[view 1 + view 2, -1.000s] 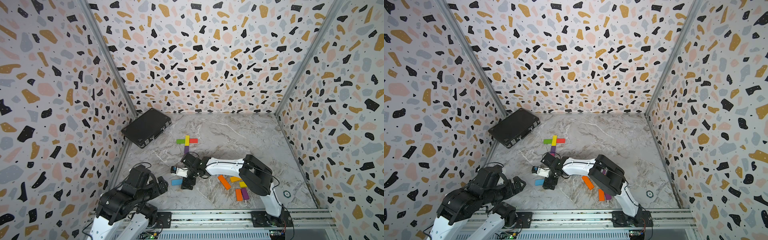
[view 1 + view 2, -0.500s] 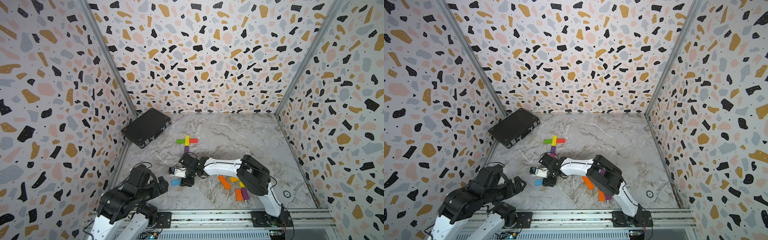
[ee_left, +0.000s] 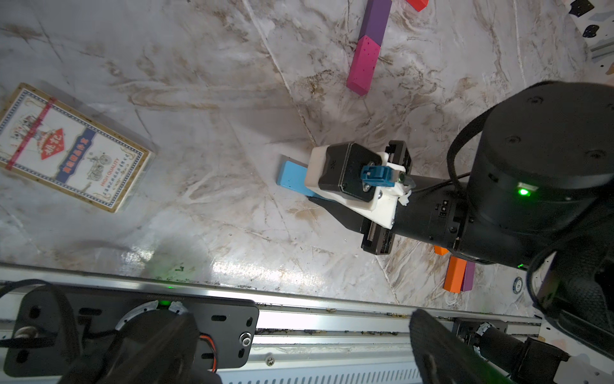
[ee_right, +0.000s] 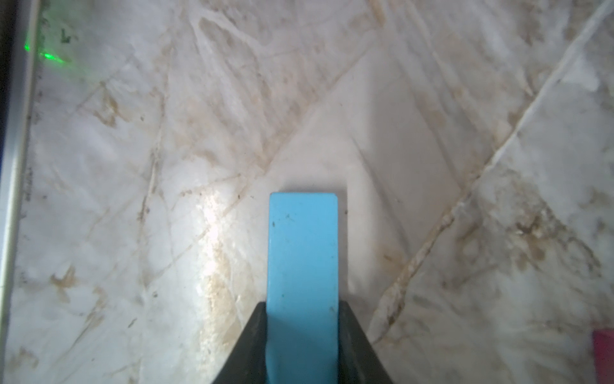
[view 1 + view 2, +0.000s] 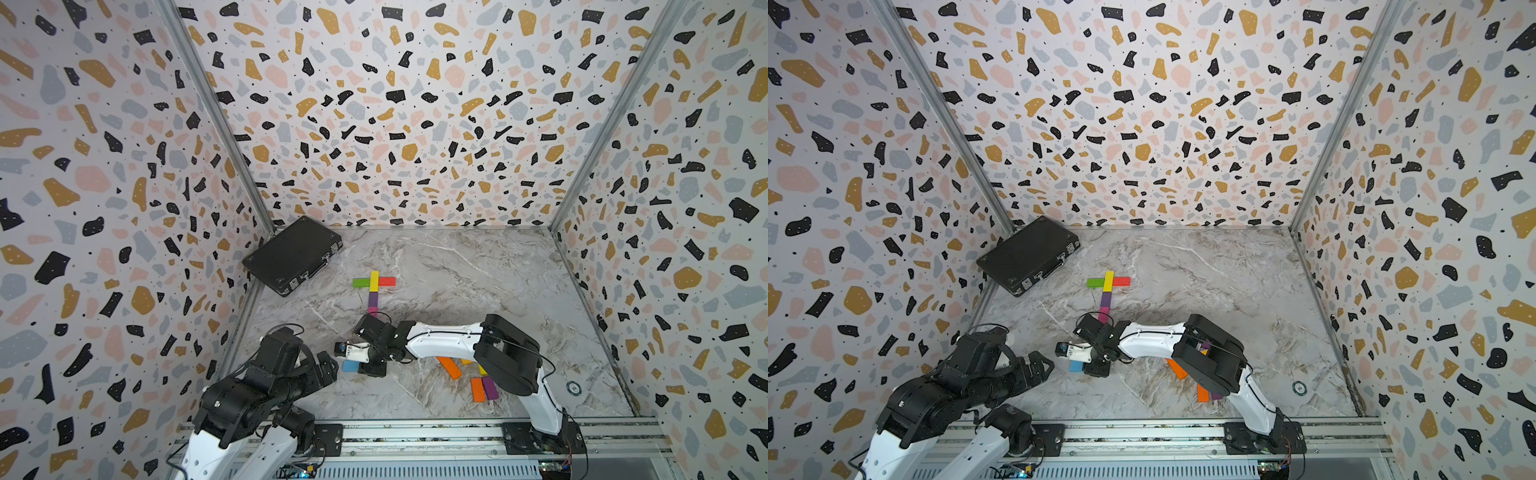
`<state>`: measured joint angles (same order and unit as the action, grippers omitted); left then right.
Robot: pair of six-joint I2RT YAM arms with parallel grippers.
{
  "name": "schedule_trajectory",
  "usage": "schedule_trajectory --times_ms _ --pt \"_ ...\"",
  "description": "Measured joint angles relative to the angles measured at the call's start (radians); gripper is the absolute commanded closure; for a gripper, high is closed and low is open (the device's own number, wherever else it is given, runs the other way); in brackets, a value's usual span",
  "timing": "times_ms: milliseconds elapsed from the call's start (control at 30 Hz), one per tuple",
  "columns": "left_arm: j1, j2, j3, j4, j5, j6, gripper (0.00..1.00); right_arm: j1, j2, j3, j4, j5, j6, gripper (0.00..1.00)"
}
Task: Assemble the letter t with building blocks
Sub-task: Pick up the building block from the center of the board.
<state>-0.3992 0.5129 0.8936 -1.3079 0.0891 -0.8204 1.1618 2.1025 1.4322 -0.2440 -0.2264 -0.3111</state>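
**Operator:** How many blocks are there, by colour?

**Technician:** Nine are clear. There is one green block (image 5: 360, 283), one yellow block (image 5: 374, 281), one red block (image 5: 387, 281), one pink block (image 3: 362, 64) and one blue block (image 4: 303, 246). There are also two purple and two orange. More yellow pieces (image 5: 482, 369) show partly under the right arm, and their number cannot be told.

**Operator:** What do they look like?

**Technician:** They are flat, rectangular and plain-coloured, some short and some longer. The blue one is light blue with a few dark specks.

**Operator:** Where is the blue block, and what is the right claw doing?

**Technician:** The blue block lies flat on the surface (image 5: 478, 270) near the front edge, left of centre. The right claw (image 4: 303, 304) grips it with one jaw against each long side. The far end of the block sticks out past the jaws.

**Operator:** Where are the remaining blocks?

**Technician:**
- **Mid-surface, left of centre:** Green, yellow and red touch in a row parallel to the back edge, with the yellow one turned lengthwise. The purple block (image 5: 373, 299) and the pink block run end to end from the yellow one toward the front edge.
- **Near the front edge, about centre:** The slanted orange block (image 5: 449, 367) lies here. Beside it, the second orange block (image 5: 477, 389) and the second purple block (image 5: 490, 387) lie side by side.

**Operator:** What about the left claw?

**Technician:** The left claw (image 5: 1043, 366) has its jaws wide and empty. It hangs over the front left corner, apart from all the blocks.

**Operator:** Are there other items?

**Technician:** There is one black case (image 5: 291, 253) in the back left corner and one round token (image 5: 574, 387) near the front right corner. One card pack (image 3: 71, 149) lies on the surface and shows in the left wrist view only.
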Motion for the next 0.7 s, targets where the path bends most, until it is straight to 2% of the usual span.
schedule_trajectory --times_ms 200,367,567,700 --pt "0.0 0.058 0.0 0.07 0.04 0.032 0.01 -0.001 -0.144 -0.194 0.023 0.042 0.014 0.91" --pt "0.0 0.145 -0.03 0.224 0.117 0.066 0.0 -0.038 -0.274 -0.318 -0.005 0.071 0.015 0.91" --pt "0.007 0.304 -0.037 0.406 0.169 0.137 0.01 -0.217 -0.339 -0.32 -0.052 0.033 -0.028 0.91" --pt "0.07 0.407 -0.031 0.502 0.215 0.186 0.0 -0.279 -0.313 -0.275 -0.089 0.026 -0.101 0.91"
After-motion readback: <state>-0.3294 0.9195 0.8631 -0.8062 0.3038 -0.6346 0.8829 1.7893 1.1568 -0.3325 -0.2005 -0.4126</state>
